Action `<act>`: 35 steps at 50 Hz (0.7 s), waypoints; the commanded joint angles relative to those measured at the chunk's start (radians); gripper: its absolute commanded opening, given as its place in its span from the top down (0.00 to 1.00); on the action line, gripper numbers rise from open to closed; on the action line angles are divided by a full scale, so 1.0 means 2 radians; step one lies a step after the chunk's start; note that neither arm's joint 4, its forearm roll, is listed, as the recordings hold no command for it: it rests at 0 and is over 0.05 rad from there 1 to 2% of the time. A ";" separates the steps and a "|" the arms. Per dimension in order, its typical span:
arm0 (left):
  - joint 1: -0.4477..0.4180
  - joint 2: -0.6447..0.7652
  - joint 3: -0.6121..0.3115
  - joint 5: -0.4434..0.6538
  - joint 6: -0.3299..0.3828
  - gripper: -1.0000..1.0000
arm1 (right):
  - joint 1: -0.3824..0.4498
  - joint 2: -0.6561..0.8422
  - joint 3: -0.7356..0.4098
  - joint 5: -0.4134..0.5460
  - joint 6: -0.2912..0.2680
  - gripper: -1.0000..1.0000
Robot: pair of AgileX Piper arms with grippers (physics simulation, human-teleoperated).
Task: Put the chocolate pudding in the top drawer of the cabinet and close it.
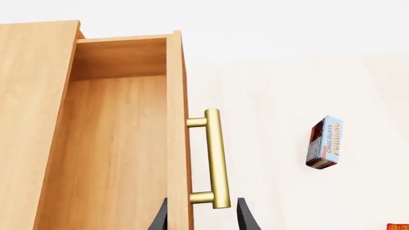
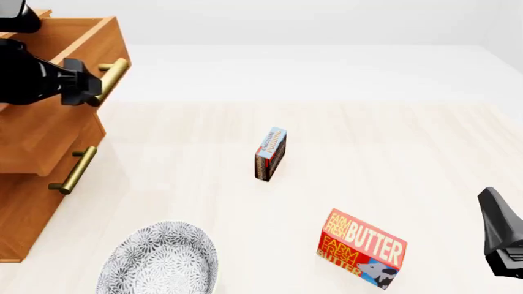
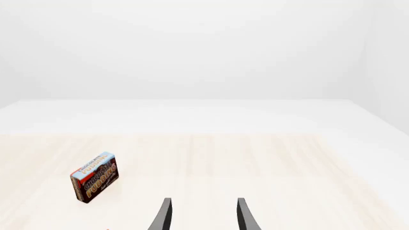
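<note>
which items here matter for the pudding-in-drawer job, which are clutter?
Job: pudding; top drawer, open; its handle, straddled by the left gripper; cabinet.
Clutter: butter box; patterned bowl; lower drawer.

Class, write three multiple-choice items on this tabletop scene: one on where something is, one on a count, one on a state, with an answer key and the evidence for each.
1. Where does the chocolate pudding stand?
A. inside the top drawer
B. on the table, between the cabinet and the butter box
C. in the patterned bowl

2. How many brass handles does the cabinet show in the front view?
A. one
B. two
C. three

3. What state is the top drawer in?
A. pulled open
B. fully shut
C. taken out of the cabinet

Key: 1 B, it stands upright on the bare table, with the butter box nearer the camera. 2 B, one bar per drawer. 3 A, its hollow inside shows, with the left gripper jaws either side of its handle.
</note>
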 commanded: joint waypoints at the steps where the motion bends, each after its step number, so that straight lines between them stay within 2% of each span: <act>1: -0.018 0.014 0.014 -0.001 0.021 0.00 | 0.000 0.000 0.000 0.000 0.000 0.00; 35: -0.046 0.025 0.022 -0.024 0.001 0.00 | 0.000 0.000 0.000 0.000 0.000 0.00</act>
